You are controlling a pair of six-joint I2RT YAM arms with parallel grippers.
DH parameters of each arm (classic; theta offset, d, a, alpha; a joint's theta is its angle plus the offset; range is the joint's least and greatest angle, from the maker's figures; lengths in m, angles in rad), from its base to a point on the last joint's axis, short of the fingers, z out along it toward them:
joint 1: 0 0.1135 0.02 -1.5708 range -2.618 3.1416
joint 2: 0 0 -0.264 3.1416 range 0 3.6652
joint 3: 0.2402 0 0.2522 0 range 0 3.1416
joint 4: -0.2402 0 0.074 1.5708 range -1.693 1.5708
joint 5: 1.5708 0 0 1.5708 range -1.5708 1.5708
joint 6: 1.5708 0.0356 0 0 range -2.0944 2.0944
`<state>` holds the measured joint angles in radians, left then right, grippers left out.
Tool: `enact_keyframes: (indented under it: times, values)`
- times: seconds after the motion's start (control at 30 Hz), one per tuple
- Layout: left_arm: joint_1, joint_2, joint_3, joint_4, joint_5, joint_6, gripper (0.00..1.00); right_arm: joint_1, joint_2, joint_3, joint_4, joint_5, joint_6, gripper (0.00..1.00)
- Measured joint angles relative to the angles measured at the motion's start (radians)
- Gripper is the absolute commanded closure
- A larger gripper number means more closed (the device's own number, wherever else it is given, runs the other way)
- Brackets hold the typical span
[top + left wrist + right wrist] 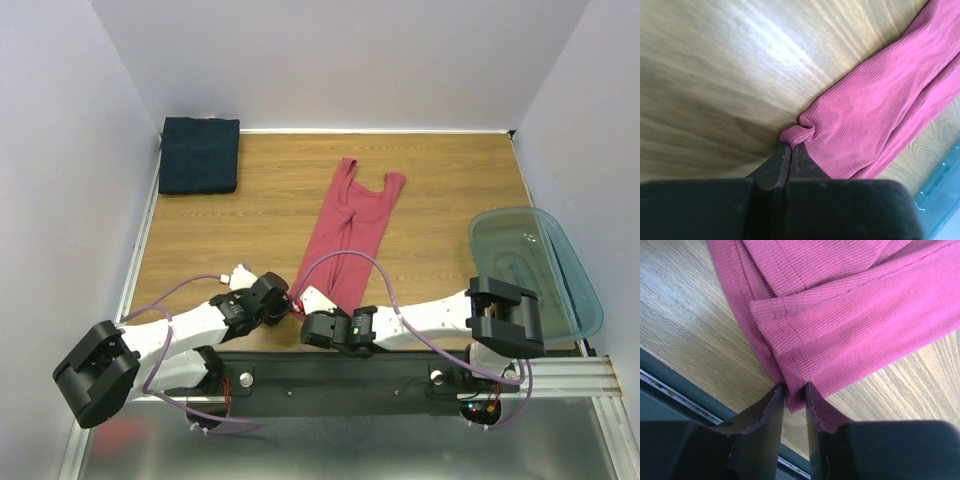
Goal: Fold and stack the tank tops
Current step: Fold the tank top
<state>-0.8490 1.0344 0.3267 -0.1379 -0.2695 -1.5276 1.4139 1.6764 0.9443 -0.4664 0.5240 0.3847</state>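
Rose-red tank top [350, 235] is laid out on the wooden tabletop [250, 230], roughly centre, and I'm reading it as fine ribbed knit with stitched hems. It looks narrowed, one side lapped over the other lengthwise, with soft creases down the middle. Its long axis runs from the near edge toward the far wall, leaning a little to the right as it goes. The two wide shoulder straps and scooped neck point away from me at the far end, and the bottom hem sits right at the arms. My left gripper [790, 148] has its jaws pressed together on a bunched corner of that hem, the cloth puckered at the tips. My right gripper [795, 388] is at the other hem corner, just beside the table's near edge, jaws nearly together with the layered hem edge caught between them. The two grippers sit close together on the overhead view. Far left corner, the navy tank top [200, 155] lies as a flat folded rectangle, well apart. A translucent blue-green plastic tub [575, 290] sits at the right side.
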Motion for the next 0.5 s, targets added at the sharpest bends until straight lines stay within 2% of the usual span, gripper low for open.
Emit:
enact_keyframes:
  times: [0.03, 0.17, 0.33, 0.5]
  values:
    - [0.002, 0.006, 0.003, 0.005, -0.002, 0.009, 1.00, 0.000, 0.004, 0.003, -0.002, 0.001, 0.000, 0.86]
    - [0.049, 0.036, 0.022, 0.017, 0.002, 0.060, 1.00, 0.000, 0.035, 0.034, -0.010, 0.005, -0.006, 0.93]
    - [0.182, 0.028, 0.024, 0.021, 0.013, 0.157, 1.00, -0.001, 0.085, 0.106, -0.013, -0.035, -0.019, 0.94]
    - [0.270, -0.018, 0.024, -0.003, 0.025, 0.241, 1.00, 0.000, 0.143, 0.233, -0.008, -0.168, -0.022, 0.94]
